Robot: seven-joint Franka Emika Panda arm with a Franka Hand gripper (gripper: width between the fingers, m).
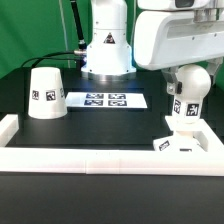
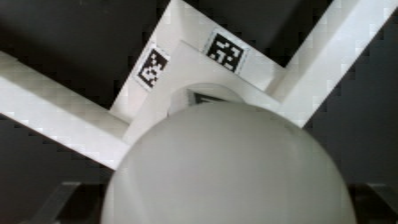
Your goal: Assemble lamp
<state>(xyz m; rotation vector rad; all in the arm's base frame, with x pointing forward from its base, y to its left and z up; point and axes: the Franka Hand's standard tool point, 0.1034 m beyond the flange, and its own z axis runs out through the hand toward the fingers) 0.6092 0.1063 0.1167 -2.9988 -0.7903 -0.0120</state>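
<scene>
The white ball bulb (image 2: 222, 165) fills the wrist view between my fingers, whose dark pads (image 2: 61, 200) show at its sides. My gripper (image 1: 186, 102) is shut on the bulb (image 1: 183, 120) and holds it upright, directly over the low square base block (image 1: 180, 144) at the exterior view's right. The base (image 2: 199, 68), with its square tags, sits in the corner of the white rail. Whether the bulb's neck touches the base is hidden. The cone shade (image 1: 45, 93) stands alone at the exterior view's left.
The white border rail (image 1: 90, 158) runs along the front and turns up at both ends; it also shows in the wrist view (image 2: 54, 100). The marker board (image 1: 103, 100) lies between the shade and the arm's pedestal (image 1: 107, 50).
</scene>
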